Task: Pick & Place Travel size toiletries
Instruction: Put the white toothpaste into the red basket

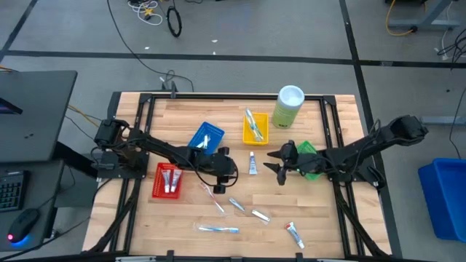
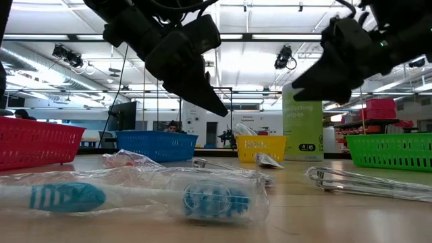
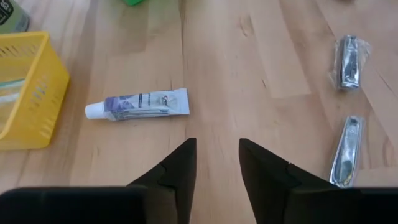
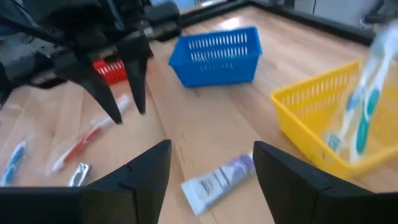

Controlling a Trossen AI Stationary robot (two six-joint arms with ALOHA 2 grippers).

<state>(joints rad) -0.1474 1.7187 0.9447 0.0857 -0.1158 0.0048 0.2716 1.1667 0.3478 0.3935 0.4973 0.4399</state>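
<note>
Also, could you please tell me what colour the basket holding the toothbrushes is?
Yellow basket; the right wrist view shows it best.

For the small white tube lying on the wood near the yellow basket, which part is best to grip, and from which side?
Grip the tube across its flat middle, coming straight down from above. It lies flat on the table with bare wood on both long sides, so open fingers would likely fit. The cap end is narrower and probably slips more easily.

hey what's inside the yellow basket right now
The yellow basket holds wrapped toothbrushes with teal marks, leaning on its wall. Its floor beneath them is hidden.
</note>
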